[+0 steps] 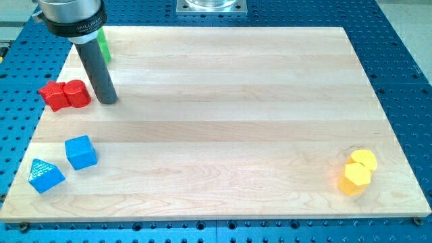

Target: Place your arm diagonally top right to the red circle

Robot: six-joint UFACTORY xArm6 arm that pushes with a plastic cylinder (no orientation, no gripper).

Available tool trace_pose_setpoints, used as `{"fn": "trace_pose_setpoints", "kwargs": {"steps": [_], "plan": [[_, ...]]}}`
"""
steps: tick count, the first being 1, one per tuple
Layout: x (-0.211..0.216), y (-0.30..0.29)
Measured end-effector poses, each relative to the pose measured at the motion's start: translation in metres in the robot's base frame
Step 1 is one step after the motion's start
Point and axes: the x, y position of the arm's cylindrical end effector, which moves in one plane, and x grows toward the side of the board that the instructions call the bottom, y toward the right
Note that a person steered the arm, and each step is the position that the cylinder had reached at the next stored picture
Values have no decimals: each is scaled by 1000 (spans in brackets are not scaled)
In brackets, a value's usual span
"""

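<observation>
The red circle (pixel 78 94) lies near the board's left edge, touching a red star-shaped block (pixel 52 96) on its left. My tip (pixel 107 100) rests on the board just right of the red circle, very close to it and about level with it. The dark rod rises up and to the left from there toward the view's top.
A green block (pixel 104 47) sits partly hidden behind the rod near the top left. A blue cube (pixel 81 152) and a blue triangle (pixel 46 175) lie at the bottom left. Two yellow blocks, a circle (pixel 364 160) and a hexagon (pixel 356 178), touch at the bottom right.
</observation>
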Motion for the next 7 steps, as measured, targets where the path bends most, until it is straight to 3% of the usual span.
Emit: {"fn": "trace_pose_setpoints", "kwargs": {"steps": [3,7], "plan": [[30,0],[29,21]]}}
